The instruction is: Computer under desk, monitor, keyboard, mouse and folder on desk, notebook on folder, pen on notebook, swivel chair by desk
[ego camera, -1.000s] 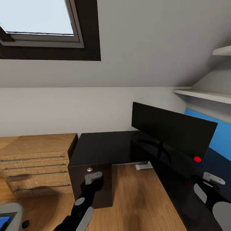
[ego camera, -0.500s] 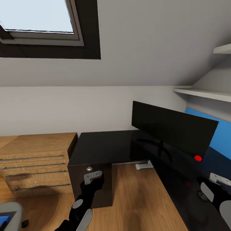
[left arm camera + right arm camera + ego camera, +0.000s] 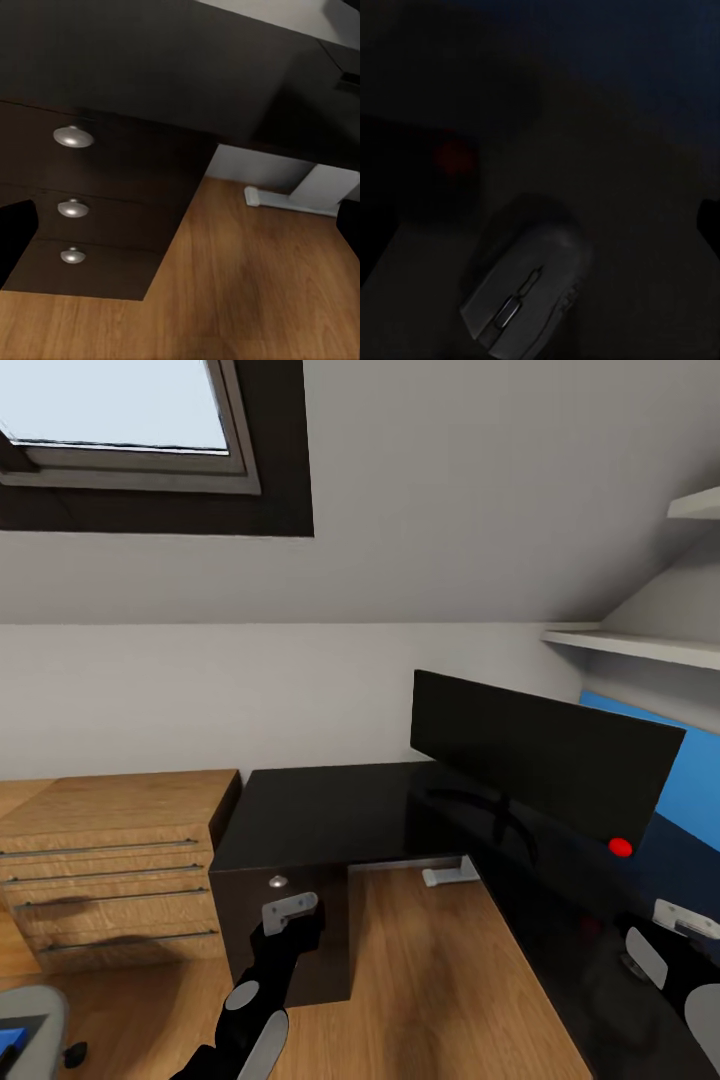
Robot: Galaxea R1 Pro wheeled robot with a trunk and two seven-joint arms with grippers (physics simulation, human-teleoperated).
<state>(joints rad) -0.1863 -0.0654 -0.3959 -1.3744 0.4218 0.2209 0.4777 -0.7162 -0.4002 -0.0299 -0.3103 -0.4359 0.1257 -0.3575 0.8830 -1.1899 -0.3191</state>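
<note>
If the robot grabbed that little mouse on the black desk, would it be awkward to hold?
Probably a bit. The mouse has a rounded, smooth-looking shell, so flat fingers might slide off its curved sides. It looks small and rigid, so likely light and unbending. On the glossy desk a push would probably make it skid, not roll.

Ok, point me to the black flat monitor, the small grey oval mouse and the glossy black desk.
black flat monitor [image 3: 540,765]: head view, screen middle.
small grey oval mouse [image 3: 526,289]: right wrist view, its back.
glossy black desk [image 3: 320,820]: head view, bare top.
</note>
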